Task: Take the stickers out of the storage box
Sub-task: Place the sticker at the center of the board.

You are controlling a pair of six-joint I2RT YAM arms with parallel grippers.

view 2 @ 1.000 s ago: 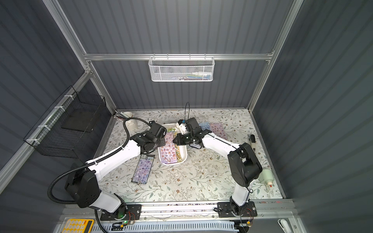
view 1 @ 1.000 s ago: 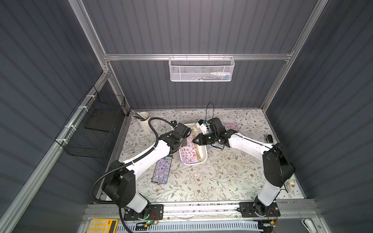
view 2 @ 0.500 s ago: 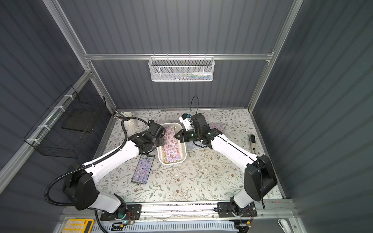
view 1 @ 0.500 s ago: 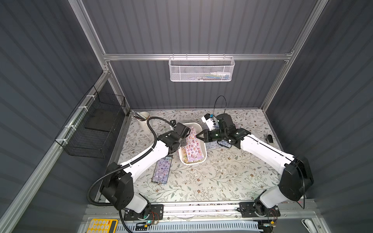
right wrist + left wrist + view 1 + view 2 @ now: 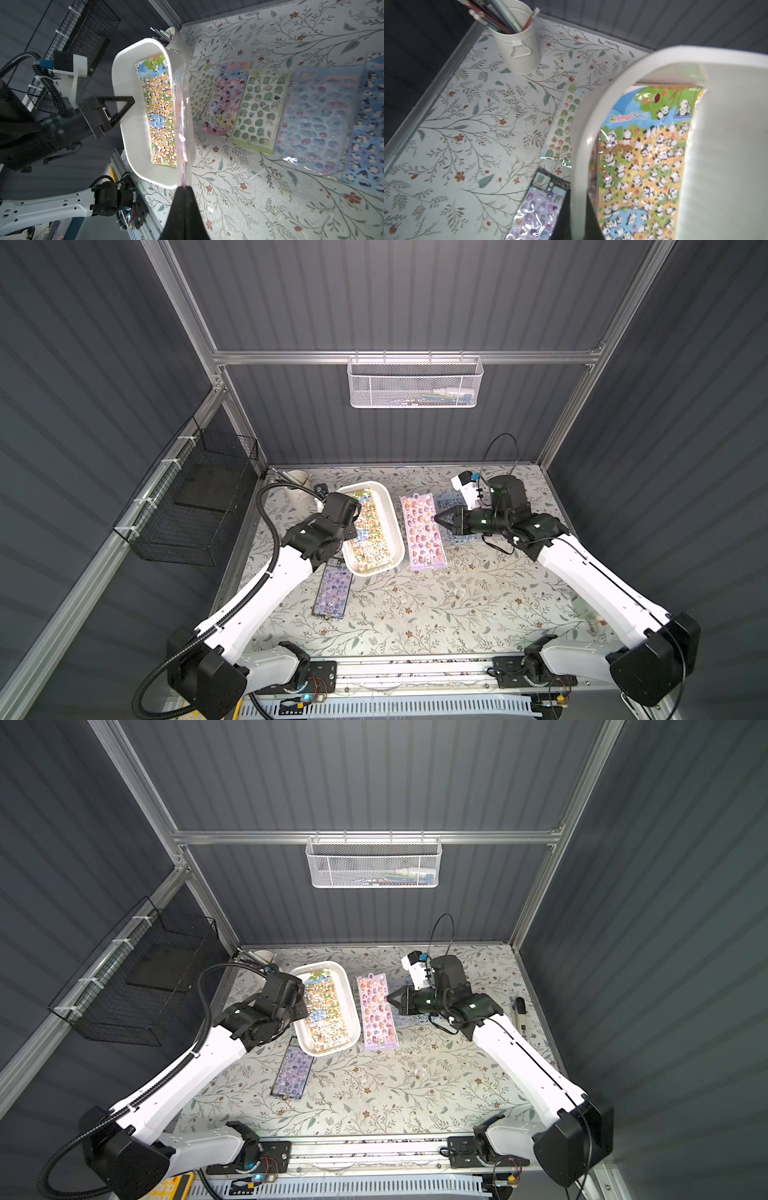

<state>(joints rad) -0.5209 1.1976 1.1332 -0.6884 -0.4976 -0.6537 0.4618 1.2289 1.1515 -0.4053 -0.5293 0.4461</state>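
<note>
Gently lower the glossy pink rectangular sticker sheet (image 5: 422, 531) pinched in the right gripper (image 5: 437, 519) flat beneath it; left gripper (image 5: 351, 533) clamps the shallow white storage box (image 5: 397, 526).

Shallow white storage box (image 5: 395, 524) with a panda sticker sheet (image 5: 370, 536) inside, a pink-and-purple sheet (image 5: 422, 531) just beside it.

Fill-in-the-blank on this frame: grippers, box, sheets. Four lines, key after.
1. The left gripper is shut on the rim of the white ___.
2. The top sheet inside it shows black-and-white ___.
3. That sheet's title reads Animal ___.
4. The pink sheet is pinched by the ___ gripper.
Missing: storage box; pandas; Seal; right.
</note>
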